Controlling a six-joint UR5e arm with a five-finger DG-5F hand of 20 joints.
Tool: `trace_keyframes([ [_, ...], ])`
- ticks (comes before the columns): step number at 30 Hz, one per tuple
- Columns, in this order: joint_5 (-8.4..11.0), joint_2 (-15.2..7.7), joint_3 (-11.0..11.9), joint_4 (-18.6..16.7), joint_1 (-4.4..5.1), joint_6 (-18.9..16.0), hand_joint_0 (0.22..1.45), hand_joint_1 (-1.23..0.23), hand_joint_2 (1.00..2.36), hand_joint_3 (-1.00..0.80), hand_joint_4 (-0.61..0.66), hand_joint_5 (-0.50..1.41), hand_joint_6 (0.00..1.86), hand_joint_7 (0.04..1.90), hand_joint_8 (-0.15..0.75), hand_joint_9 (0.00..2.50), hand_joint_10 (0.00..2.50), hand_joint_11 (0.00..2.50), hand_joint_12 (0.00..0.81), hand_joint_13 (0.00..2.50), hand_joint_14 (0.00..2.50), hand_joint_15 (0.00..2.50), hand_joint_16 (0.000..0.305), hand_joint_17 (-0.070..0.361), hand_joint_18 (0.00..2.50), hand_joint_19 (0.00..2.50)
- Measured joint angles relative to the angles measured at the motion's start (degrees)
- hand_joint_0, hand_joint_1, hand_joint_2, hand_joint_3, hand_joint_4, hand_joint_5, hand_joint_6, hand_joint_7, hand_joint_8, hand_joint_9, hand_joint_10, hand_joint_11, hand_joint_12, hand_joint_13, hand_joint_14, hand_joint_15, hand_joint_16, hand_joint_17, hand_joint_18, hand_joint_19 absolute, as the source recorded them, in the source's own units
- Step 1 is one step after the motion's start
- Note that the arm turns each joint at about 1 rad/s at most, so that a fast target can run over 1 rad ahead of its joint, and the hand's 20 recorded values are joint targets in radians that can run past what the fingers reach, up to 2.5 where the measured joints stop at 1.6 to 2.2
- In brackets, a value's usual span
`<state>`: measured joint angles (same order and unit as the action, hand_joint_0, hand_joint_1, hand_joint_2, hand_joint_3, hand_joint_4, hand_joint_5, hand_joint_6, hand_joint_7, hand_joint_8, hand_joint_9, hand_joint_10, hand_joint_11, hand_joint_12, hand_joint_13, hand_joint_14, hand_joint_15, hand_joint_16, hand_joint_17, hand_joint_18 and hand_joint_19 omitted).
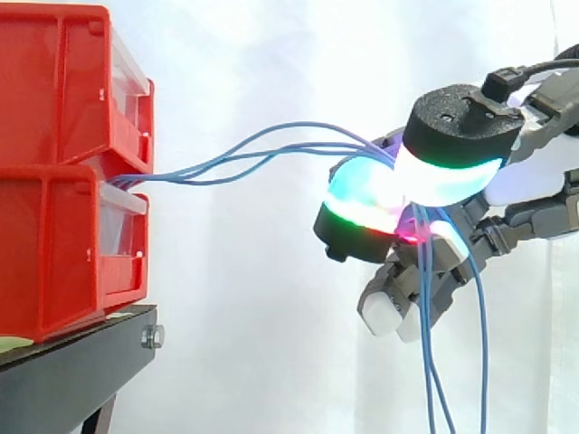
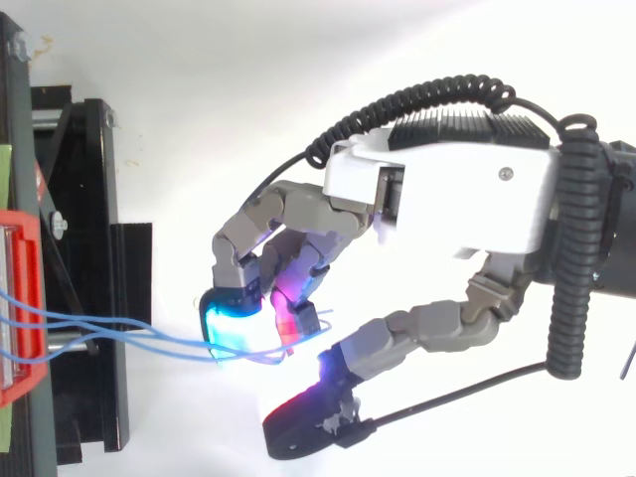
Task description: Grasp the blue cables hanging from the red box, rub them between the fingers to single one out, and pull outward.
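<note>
Several thin blue cables (image 1: 271, 149) run from the gap between the stacked red boxes (image 1: 63, 172) rightward into my hand (image 1: 425, 181). The thumb and curled fingers pinch the cables between glowing pads (image 1: 362, 194); below the pinch the cable ends (image 1: 434, 362) hang straight down. From above, the cables (image 2: 109, 333) leave the red box (image 2: 25, 308) at the left edge and end in the fingertips (image 2: 234, 323) of my hand (image 2: 457, 204), which sits well right of the box. The strands sag slightly and spread apart near the box.
The red boxes rest on a black stand (image 1: 81, 362) at the left. A white curtain (image 1: 271, 72) backs the scene. Open room lies between the stand and my hand.
</note>
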<state>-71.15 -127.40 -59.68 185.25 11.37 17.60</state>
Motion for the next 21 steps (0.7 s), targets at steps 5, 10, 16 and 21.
trace_keyframes([
  [5, 0.04, 0.00, 0.00, 0.17, 0.00, 0.29, 0.50, -0.61, 1.00, -0.50, 0.12, -0.14, 0.90, 0.94, 0.383, 1.11, 0.02, 1.03, 0.428, 0.75, 0.02, 0.44, 0.057, 0.128, 0.74, 0.31],
  [10, 0.05, -0.03, 0.00, 0.25, -0.01, 0.32, 0.50, -0.54, 1.00, -0.50, 0.12, -0.14, 0.90, 0.93, 0.388, 1.13, 0.02, 1.02, 0.428, 0.76, 0.02, 0.44, 0.057, 0.128, 0.73, 0.33],
  [16, 0.08, -0.03, 0.00, 0.29, -0.02, 0.32, 0.59, -0.70, 1.01, -0.33, 0.10, -0.13, 0.90, 1.02, 0.368, 1.13, 0.02, 1.05, 0.406, 0.77, 0.02, 0.45, 0.052, 0.116, 0.72, 0.34],
  [21, 0.10, -0.03, 0.00, 0.29, -0.02, 0.33, 0.63, -0.84, 1.02, -0.24, 0.06, -0.14, 0.91, 1.05, 0.367, 1.13, 0.02, 1.06, 0.403, 0.79, 0.02, 0.46, 0.050, 0.113, 0.75, 0.32],
])
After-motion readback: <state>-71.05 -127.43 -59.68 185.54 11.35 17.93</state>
